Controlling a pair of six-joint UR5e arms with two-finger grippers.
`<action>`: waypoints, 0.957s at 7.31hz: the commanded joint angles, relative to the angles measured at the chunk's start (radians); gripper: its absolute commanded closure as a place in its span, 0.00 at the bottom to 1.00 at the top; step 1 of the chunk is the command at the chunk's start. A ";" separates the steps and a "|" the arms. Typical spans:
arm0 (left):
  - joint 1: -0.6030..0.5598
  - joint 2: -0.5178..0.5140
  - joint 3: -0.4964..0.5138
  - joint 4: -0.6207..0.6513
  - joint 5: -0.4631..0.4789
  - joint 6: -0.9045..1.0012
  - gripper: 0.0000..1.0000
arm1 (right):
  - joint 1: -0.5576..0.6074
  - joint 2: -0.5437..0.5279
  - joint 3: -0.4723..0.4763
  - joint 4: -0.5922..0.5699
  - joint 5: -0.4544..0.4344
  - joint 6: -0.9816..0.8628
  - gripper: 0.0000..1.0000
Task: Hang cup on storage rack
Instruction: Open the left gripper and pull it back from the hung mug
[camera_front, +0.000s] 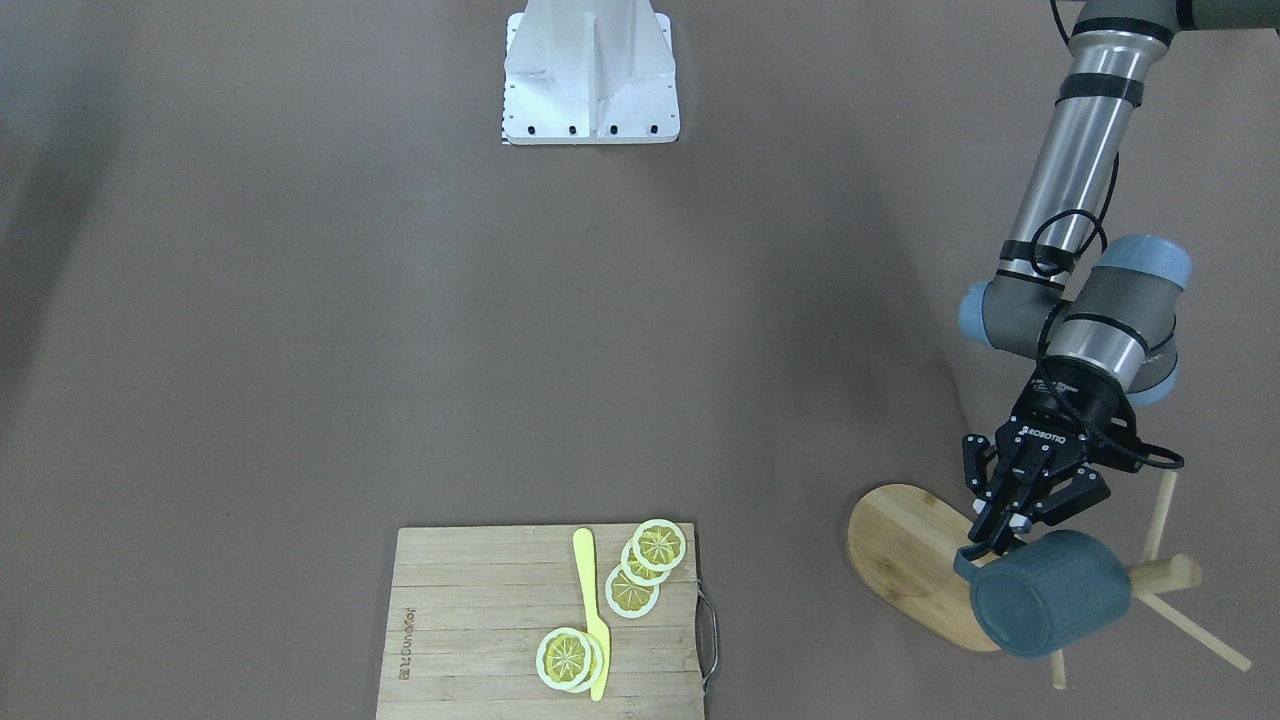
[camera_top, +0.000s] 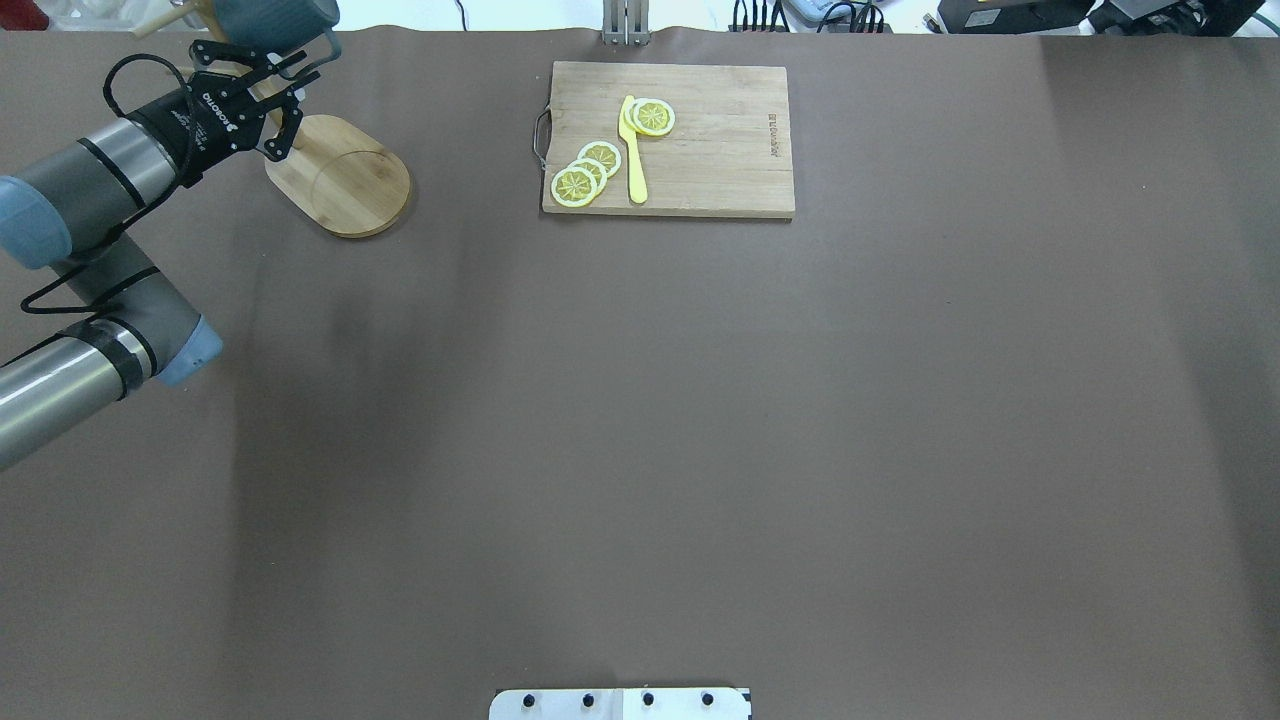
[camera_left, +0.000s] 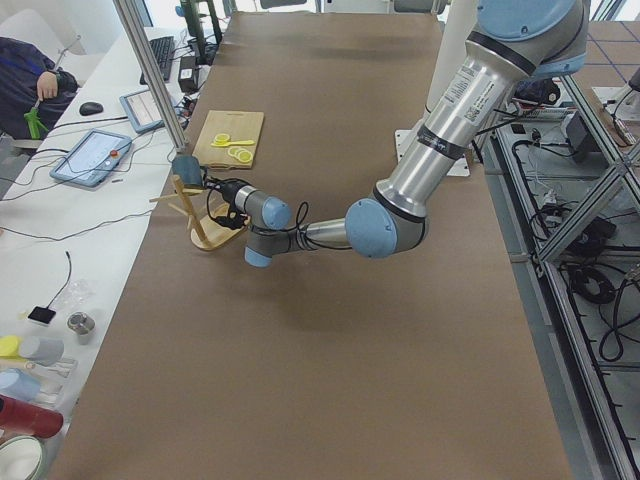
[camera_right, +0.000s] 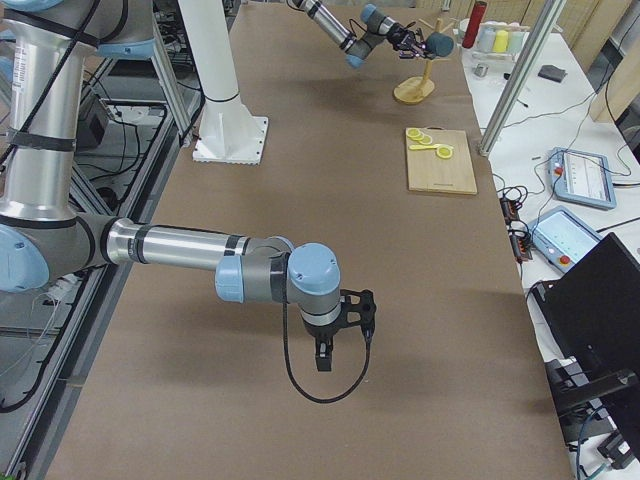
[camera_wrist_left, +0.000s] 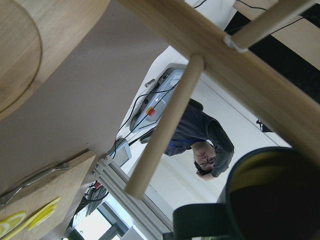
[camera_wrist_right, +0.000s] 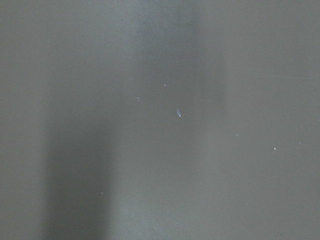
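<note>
The dark slate-blue cup (camera_front: 1050, 605) is in the air, tilted on its side, its mouth toward the storage rack's central post (camera_front: 1165, 574). My left gripper (camera_front: 995, 540) is shut on the cup's handle (camera_front: 965, 562) above the rack's oval bamboo base (camera_front: 900, 545). In the left wrist view the cup's yellow-green inside (camera_wrist_left: 280, 200) is at bottom right, with a thin peg (camera_wrist_left: 165, 125) just beside the handle. The handle is on no peg. My right gripper (camera_right: 338, 350) hangs low over bare table, far from the rack. It shows only in the exterior right view, so I cannot tell its state.
A slatted cutting board (camera_front: 480, 620) holds lemon slices (camera_front: 632, 590) and a yellow knife (camera_front: 592, 610). It lies to the side of the rack, along the same table edge. The white robot base (camera_front: 590, 70) is at the opposite edge.
</note>
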 joint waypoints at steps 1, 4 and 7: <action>0.001 0.000 -0.007 0.001 -0.001 0.001 0.01 | 0.000 -0.001 0.000 -0.002 0.000 0.002 0.00; 0.004 0.035 -0.107 -0.001 -0.004 0.007 0.01 | 0.000 -0.001 -0.003 -0.002 0.002 0.000 0.00; 0.012 0.124 -0.281 -0.003 -0.007 0.010 0.01 | 0.000 -0.001 -0.005 -0.002 0.002 0.000 0.00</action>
